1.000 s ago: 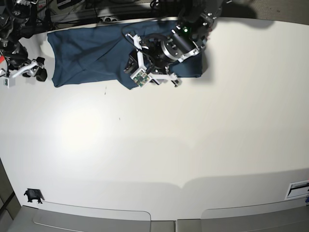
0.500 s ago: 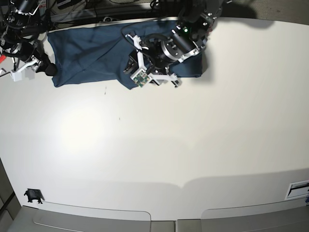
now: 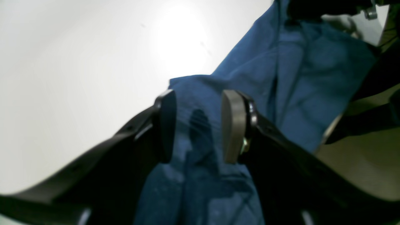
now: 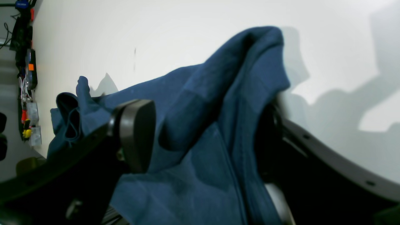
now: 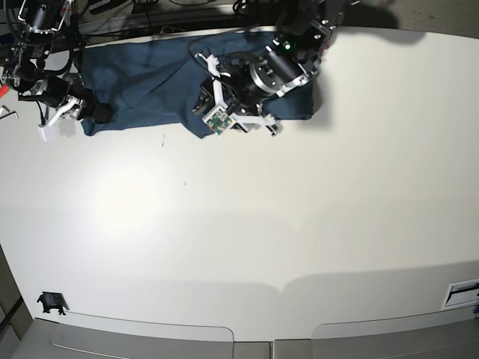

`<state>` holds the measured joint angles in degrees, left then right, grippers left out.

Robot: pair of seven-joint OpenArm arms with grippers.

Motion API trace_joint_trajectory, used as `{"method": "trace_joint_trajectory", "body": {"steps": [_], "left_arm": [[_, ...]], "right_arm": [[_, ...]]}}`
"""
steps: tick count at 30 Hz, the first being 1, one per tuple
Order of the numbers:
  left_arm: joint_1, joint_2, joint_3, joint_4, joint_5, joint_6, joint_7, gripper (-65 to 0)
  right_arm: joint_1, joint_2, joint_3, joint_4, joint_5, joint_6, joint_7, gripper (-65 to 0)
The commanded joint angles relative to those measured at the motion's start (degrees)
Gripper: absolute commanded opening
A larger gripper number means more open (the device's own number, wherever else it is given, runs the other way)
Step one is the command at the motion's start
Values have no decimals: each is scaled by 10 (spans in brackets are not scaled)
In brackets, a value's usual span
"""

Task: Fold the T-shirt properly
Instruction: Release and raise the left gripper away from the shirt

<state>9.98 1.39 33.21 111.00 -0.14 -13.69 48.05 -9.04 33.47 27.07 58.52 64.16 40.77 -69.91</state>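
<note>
The dark teal-blue T-shirt (image 5: 142, 82) lies spread and creased along the table's far edge. My left gripper (image 5: 203, 101) is over the shirt's front edge near the middle. In the left wrist view (image 3: 198, 125) its jaws stand open, with the shirt below the pads. My right gripper (image 5: 96, 114) is at the shirt's left front corner. In the right wrist view (image 4: 203, 137) its jaws are wide open around a raised fold of the shirt (image 4: 203, 93).
The white table (image 5: 262, 224) stretches toward the near side. Cables and equipment (image 5: 112, 11) line the far left edge. A small black object (image 5: 51, 301) sits at the near left corner, and a printed label (image 5: 460, 293) at the near right.
My right arm has moved right from beside the table's left edge onto the shirt's left corner. My left arm has not moved.
</note>
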Motion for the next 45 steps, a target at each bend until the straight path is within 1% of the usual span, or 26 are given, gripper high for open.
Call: {"method": "trace_joint_trajectory", "body": {"steps": [1,3,4,5,6,10,11,12,15,16,17,20,23,26,29,33,35,38,41,43,45], "left_arm": [[-5,6,2,14,9,3,-14,-430],[-5,3,2,23,35,8,-14,-430],[-5,1,2,31,47,16,-13,-430],[-5,-4,2,39,57,25,-14,-430],[-5,-11,2,49,67,33,-14,-430],[-5,-50,2,82,96,65,-11,-435],[-4,-62,2,87,106,73,-7,-435],[-3,-74,2,91,118,81,-3,-435],[8,-110,1,98,170,109,4,-435],[14,-123,1,99,185,121,4,-446],[19,-137,1,99,195,131,5,-486],[28,-179,1,99,198,164,17,-650],[43,-205,-16,99,216,185,31,-650],[68,-220,-62,99,214,186,30,-650],[97,-228,-123,99,176,186,29,-650],[141,-233,-213,99,96,155,0,-650],[161,-233,-255,99,50,128,-16,-650],[184,-233,-312,98,-37,70,-32,-650],[199,-233,-357,98,-120,0,-39,-650],[207,-233,-381,94,-162,-41,-51,-650],[208,-233,-399,81,-201,-72,-55,-650]], "right_arm": [[-3,5,-3,-1,-35,-8,-24,-218],[-3,5,-3,-1,-35,-8,-31,-223],[-3,5,-3,-1,-35,-8,-36,-242],[-3,5,-3,-1,-35,-8,-40,-277],[-3,5,-3,-1,-35,-8,-46,-327],[-3,5,-3,-1,-35,-8,-58,-576],[-3,5,-3,-1,-35,-8,-58,-620],[-3,5,-3,-1,-35,-8,-59,-650],[-3,5,-3,-1,-35,-8,-59,-650],[-3,5,-3,-1,-35,-8,-59,-650],[-3,5,-3,-1,-35,-8,-59,-650],[-3,5,-3,0,-32,-8,-58,-650],[-3,5,-3,0,-9,-8,-61,-650],[-3,5,-3,0,12,-8,-63,-650],[-3,5,-3,0,20,-8,-67,-650],[-3,5,-3,0,56,-8,-90,-650],[-3,5,-3,0,70,-8,-94,-650],[-3,5,-3,3,85,-8,-99,-650],[-3,5,-3,15,85,-8,-101,-650],[-3,5,-3,26,85,-8,-101,-650],[-3,5,-3,37,85,-8,-101,-650]]}}
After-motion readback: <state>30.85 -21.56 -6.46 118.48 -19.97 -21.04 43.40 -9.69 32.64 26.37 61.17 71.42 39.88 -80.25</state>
